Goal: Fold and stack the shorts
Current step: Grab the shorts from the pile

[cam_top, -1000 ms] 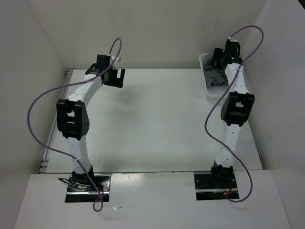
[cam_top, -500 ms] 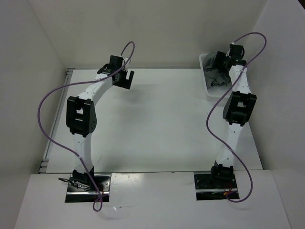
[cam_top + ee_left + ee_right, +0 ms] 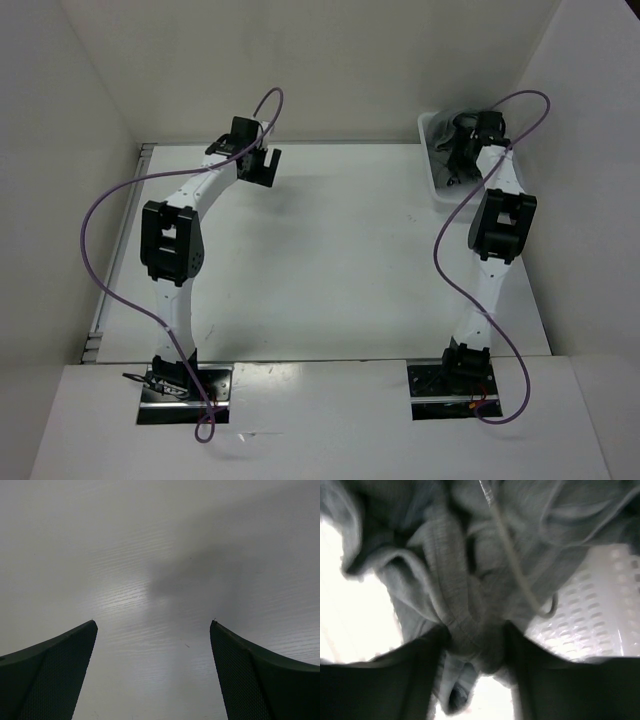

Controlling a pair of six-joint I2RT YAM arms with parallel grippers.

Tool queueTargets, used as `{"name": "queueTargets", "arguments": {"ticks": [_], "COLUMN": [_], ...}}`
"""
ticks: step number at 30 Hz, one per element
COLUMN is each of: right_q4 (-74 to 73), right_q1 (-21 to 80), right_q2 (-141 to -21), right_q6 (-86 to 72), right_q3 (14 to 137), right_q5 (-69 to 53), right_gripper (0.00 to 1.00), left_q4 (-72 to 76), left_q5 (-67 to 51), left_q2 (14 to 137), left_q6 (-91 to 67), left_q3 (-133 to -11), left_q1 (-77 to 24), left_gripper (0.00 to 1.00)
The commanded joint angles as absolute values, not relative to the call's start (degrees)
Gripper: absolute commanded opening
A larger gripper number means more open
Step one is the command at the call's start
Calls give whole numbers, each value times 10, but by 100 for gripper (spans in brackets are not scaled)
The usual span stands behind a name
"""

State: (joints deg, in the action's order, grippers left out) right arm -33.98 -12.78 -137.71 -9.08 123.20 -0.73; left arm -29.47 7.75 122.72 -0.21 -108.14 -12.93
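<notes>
The grey shorts [image 3: 460, 580] lie crumpled in the white mesh basket [image 3: 600, 610], with a thin drawstring [image 3: 512, 562] hanging across them. My right gripper [image 3: 475, 635] reaches down into the basket and its two dark fingers press on a bunched fold of the grey fabric from both sides. From above, that gripper [image 3: 458, 150] sits over the dark heap of shorts [image 3: 447, 170] at the back right. My left gripper [image 3: 262, 165] hovers open over the bare table at the back left, and its fingers [image 3: 60, 665] stand wide apart with nothing between them.
The basket [image 3: 428, 128] stands in the back right corner against the wall. White walls enclose the white table [image 3: 330, 250] on the left, back and right. Purple cables loop off both arms.
My right gripper has dropped deeper into the basket and its fingers have closed in on a fold of the shorts. The left arm shifted slightly right earlier and now holds still.
</notes>
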Motion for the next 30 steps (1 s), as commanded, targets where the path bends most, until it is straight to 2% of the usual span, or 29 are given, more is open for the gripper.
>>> {"name": "queueTargets", "arguments": {"ticks": [1, 3, 4, 6, 13, 21, 27, 30], "right_q4": [-313, -301, -301, -295, -285, -262, -233, -168], "right_q1": [-134, -134, -134, -134, -128, -109, -44, 21], "right_q2": [-1402, -1407, -1407, -1407, -1360, -1280, -1267, -1242], "right_q6": [-101, -101, -101, -96, -64, -41, 51, 142], "right_q3": [1287, 1305, 1316, 1329, 1450, 1595, 1779, 1781], "right_q5": [74, 92, 92, 99, 80, 120, 113, 95], "right_gripper": [48, 29, 12, 0, 0, 0, 0, 0], "left_q4": [-287, -281, -281, -281, -281, -281, -281, -281], "left_q5": [87, 92, 98, 98, 92, 69, 52, 52], "left_q2": [1233, 1233, 1233, 1228, 1228, 1223, 1223, 1223], "left_q6": [0, 0, 0, 0, 0, 0, 0, 0], "left_q3": [-1105, -1105, -1105, -1105, -1134, -1202, -1263, -1305], "left_q1": [-133, -133, -138, -138, -143, -143, -143, -143], "left_gripper": [100, 100, 100, 100, 100, 100, 100, 100]}}
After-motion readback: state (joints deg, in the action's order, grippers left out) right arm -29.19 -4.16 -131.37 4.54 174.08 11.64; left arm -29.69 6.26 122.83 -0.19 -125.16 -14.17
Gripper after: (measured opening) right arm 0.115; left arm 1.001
